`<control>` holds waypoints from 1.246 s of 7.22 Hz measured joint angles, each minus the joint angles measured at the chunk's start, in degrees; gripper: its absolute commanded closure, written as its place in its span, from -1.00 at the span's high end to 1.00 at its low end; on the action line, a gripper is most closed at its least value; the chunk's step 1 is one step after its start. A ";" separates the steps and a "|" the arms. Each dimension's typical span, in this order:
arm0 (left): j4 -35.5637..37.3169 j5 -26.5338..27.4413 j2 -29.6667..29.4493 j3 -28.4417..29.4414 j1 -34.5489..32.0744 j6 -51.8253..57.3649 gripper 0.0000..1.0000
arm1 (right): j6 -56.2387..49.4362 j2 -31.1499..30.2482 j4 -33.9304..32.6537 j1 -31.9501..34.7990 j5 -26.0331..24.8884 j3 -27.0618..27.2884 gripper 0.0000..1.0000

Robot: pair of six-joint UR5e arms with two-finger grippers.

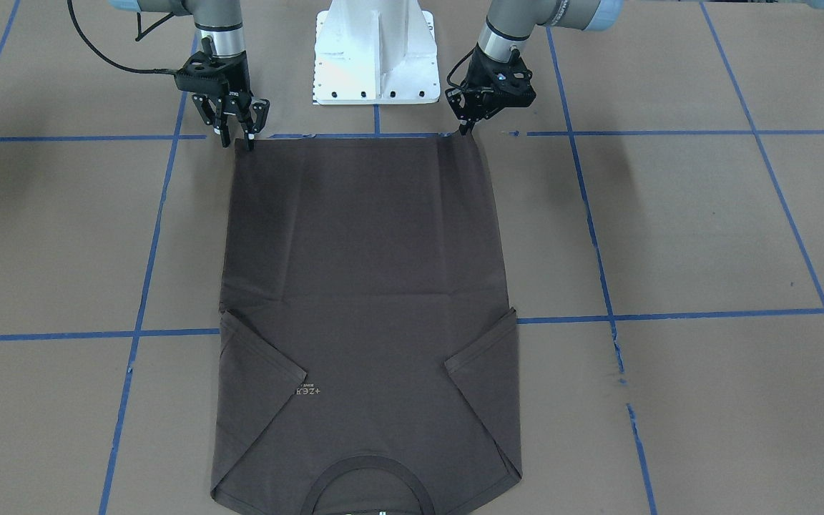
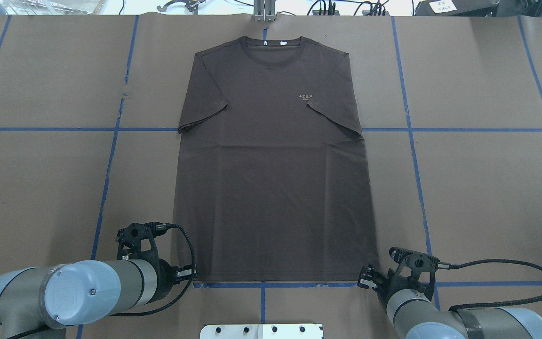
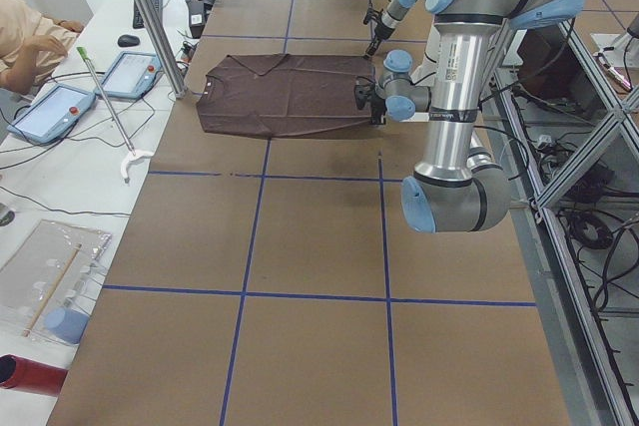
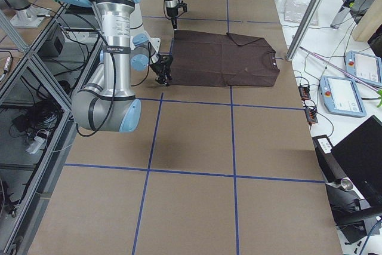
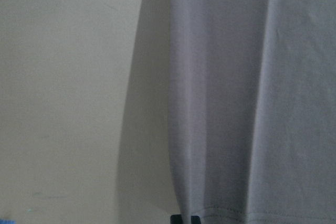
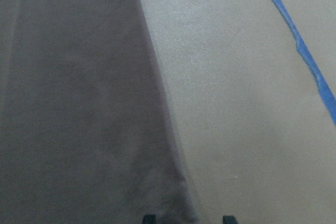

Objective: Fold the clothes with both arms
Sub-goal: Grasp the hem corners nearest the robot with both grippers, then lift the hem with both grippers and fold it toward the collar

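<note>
- Pinching the near hem corner, the left gripper (image 1: 466,129) has its jaws drawn almost together on the dark brown-grey T-shirt (image 1: 362,250). The cloth beside it rises in a small ridge, so I judge the corner is truly held.
- The right gripper (image 1: 237,137) stands at the opposite hem corner with jaws apart, holding nothing. Its wrist view shows that corner lying between the two fingertips (image 6: 149,218).
- The T-shirt lies flat and front up in the middle of the brown table (image 1: 705,229). Its hem runs along a blue tape line (image 1: 634,133) nearest the robot, its collar is at the far side, and both sleeves are folded in over the chest.
- The step in hand looks like securing both hem corners for a hem-to-collar fold.
- To do it well, the right jaws should sink low enough to catch both layers, then close before either arm lifts.
- After that, lift evenly and keep the hem taut — uneven height or pace would skew the fold or drag the sleeves open.
</note>
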 measured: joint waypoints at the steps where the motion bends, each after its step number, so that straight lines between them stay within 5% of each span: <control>1: 0.00 0.00 0.00 -0.12 0.00 0.00 -1.00 | 1.03 0.03 0.02 -0.04 -0.19 -0.09 -1.00; 6: 0.34 -0.05 0.14 -1.86 -0.10 0.02 -1.00 | 2.29 -0.32 0.01 0.20 -0.30 2.04 -1.00; 9: 16.01 -5.21 -0.04 -18.60 -0.23 0.06 -1.00 | 2.00 -5.28 -8.23 -0.36 3.68 20.74 -1.00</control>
